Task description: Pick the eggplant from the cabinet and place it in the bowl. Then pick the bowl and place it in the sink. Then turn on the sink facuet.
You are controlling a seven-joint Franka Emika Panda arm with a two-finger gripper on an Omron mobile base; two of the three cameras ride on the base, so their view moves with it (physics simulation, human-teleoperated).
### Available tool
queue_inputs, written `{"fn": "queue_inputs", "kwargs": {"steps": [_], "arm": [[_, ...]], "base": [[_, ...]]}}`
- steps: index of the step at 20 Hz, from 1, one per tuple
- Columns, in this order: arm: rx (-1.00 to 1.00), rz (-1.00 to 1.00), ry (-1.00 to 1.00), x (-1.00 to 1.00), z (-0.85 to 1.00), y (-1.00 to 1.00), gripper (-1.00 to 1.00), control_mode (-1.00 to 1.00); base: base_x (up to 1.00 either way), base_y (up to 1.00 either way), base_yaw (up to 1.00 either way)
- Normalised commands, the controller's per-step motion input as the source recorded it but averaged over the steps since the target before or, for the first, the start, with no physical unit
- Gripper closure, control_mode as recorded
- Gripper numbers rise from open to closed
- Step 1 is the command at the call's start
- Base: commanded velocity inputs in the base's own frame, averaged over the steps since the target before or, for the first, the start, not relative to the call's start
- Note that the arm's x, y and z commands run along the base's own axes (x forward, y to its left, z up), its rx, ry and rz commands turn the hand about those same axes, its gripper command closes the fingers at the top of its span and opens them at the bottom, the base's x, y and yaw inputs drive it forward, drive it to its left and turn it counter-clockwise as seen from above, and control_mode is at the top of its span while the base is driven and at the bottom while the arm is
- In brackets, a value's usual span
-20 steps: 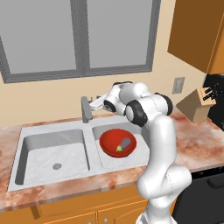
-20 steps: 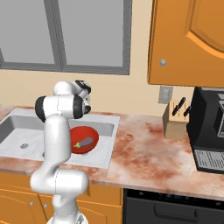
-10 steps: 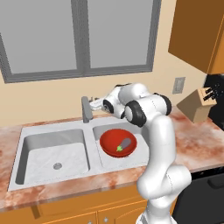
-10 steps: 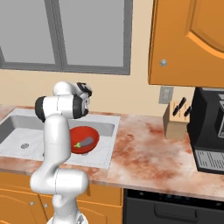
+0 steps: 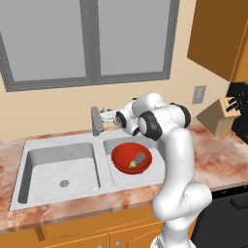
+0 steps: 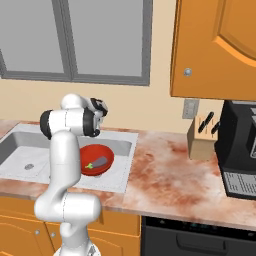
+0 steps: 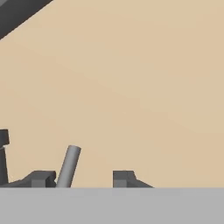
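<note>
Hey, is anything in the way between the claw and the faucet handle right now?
Nothing visible. In the hand view the claw sits right at the faucet's lever handle, which rises between its fingertips with just bare wall behind.

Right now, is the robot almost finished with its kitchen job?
Nearly. The eggplant already lies in the red bowl, and the bowl sits in the right basin of the sink, so both moves look done. In hand: the gripper is up at the faucet, and the hand view shows the lever between the fingertips; whether they press it is unclear. Left: turning the water on; none shows yet.
</note>
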Motion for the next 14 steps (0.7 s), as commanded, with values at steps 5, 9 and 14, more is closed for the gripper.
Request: {"fn": "queue_inputs", "kwargs": {"steps": [5,9,14], "arm": [[0.05,-0.07,0.00,0.23,-0.34,-0.63,1.00,-1.00],[0.01,-0.09,0.01,0.36,-0.38,-0.50,1.00,-1.00],[0.02,-0.09,0.03,0.34,-0.43,-0.57,1.00,-1.00]], "base": [[0.00,0.00,0.00],[0.00,0.00,0.00],[0.00,0.00,0.00]]}}
